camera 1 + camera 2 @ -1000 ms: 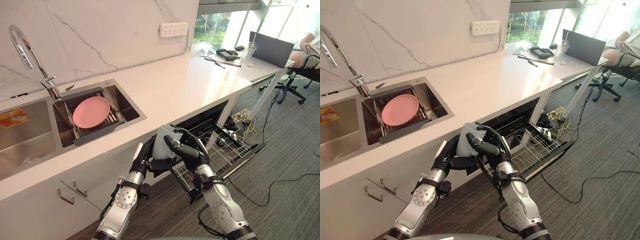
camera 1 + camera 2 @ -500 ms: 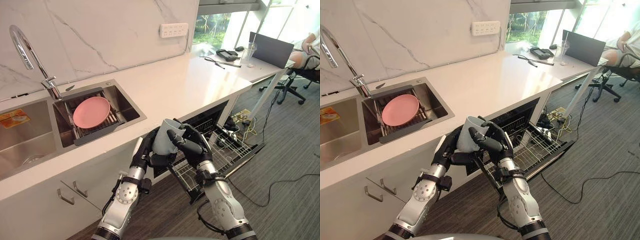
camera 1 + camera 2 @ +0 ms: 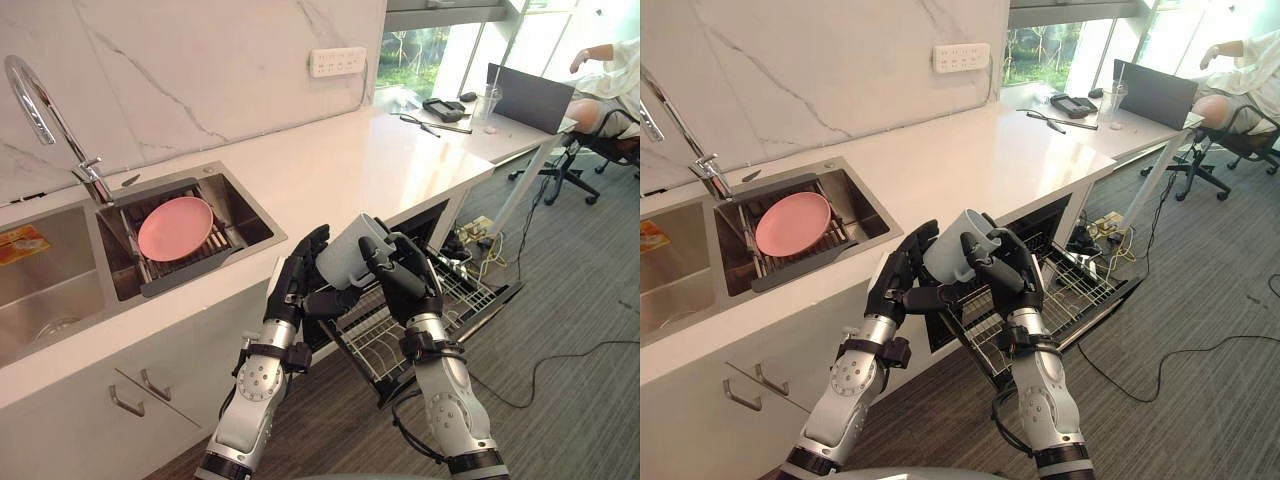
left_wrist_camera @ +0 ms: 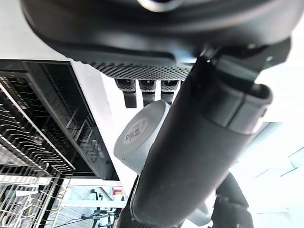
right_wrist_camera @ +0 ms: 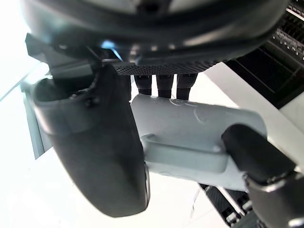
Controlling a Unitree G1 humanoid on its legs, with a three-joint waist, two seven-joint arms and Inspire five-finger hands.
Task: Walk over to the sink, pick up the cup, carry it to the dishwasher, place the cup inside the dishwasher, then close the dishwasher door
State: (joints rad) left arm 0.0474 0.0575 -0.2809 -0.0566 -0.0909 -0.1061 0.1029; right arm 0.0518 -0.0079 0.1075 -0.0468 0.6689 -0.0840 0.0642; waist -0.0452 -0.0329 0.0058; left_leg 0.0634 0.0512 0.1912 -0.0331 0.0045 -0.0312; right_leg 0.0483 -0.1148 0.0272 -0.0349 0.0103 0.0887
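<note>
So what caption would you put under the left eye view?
The right hand grips a grey cup, left hand steadies it, before the open dishwasher; a pink plate lies in the sink.

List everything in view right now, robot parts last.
cup: one, pale grey, held tilted between both hands, in front of the worktop edge
plate: one, pink, on a dark rack in the right sink basin
sink: one, steel, two basins, set in the worktop
tap: one, chrome, behind the sink
worktop: one, white, along the marble wall
socket strip: one, white, on the wall
dishwasher: one, dark, under the worktop, door down
wire rack: one, metal, pulled out over the door
laptop: one, dark, on the desk past the worktop
person: one, white top, seated far right
right hand: dark, curled round the cup
left hand: dark, straight fingers against the cup
</note>
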